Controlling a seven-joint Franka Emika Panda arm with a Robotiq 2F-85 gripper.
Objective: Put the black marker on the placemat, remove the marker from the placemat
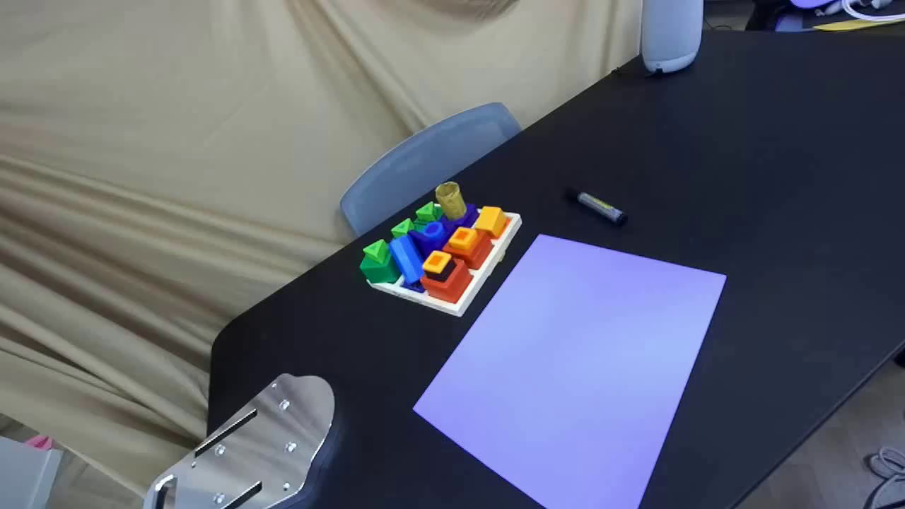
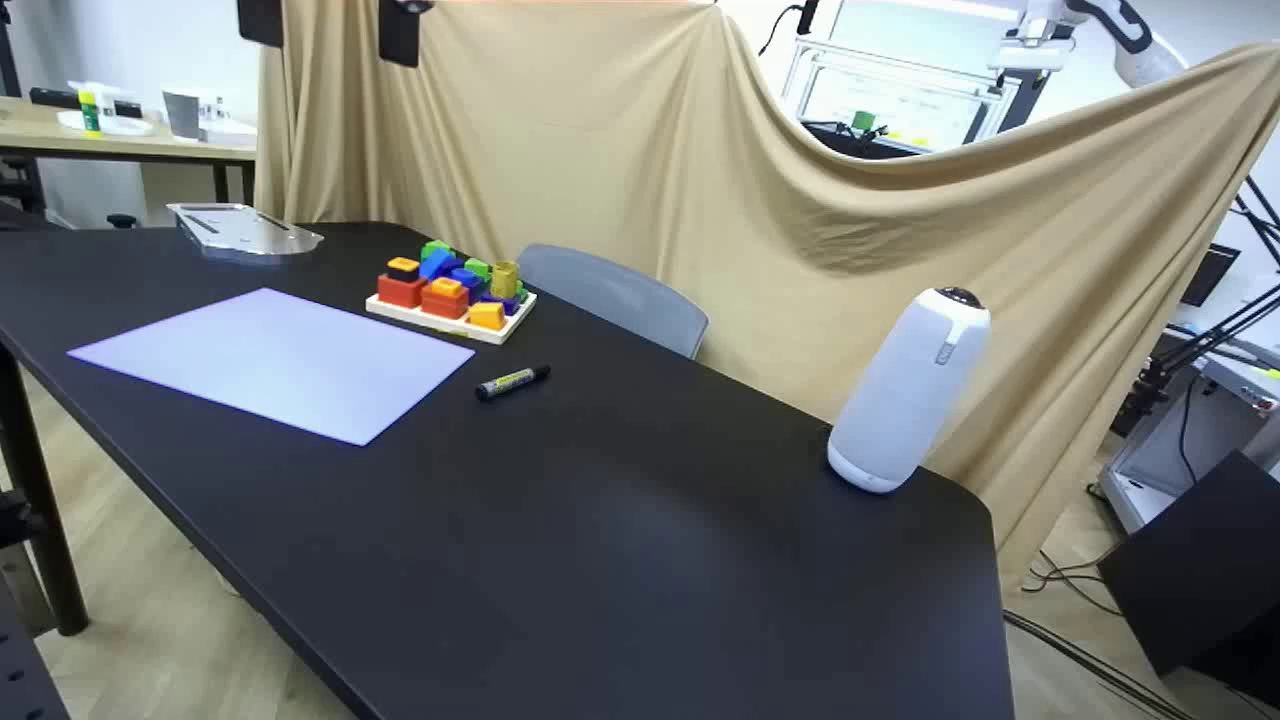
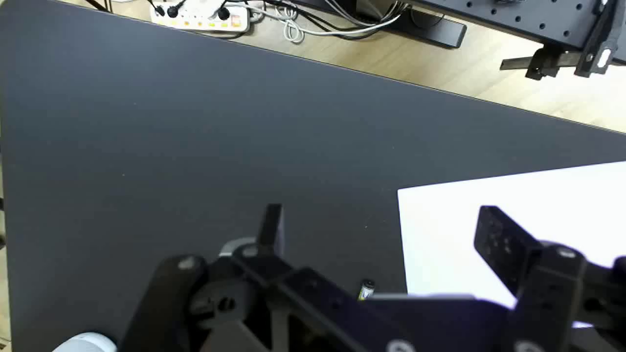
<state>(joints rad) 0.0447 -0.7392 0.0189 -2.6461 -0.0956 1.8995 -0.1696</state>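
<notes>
The black marker [image 1: 597, 206] lies on the dark table, off the placemat and a short way from its short edge. It shows in both exterior views [image 2: 513, 382]; its label is light with black ends. In the wrist view only one end of the marker [image 3: 366, 289] shows, the rest hidden behind the gripper body. The placemat [image 1: 580, 367] is a flat lavender sheet, also seen in an exterior view [image 2: 275, 365]; it looks white in the wrist view [image 3: 450, 234]. My gripper [image 3: 379, 215] is open and empty, above the table. Its fingertips [image 2: 330, 30] hang at the top edge of an exterior view.
A white tray [image 1: 452, 307] of colourful blocks stands beside the placemat and marker, seen in both exterior views. A tall white device [image 2: 910, 390] stands near the table's end. A metal plate [image 1: 261, 445] lies at the opposite end. A grey chair [image 1: 431, 162] touches the curtain side.
</notes>
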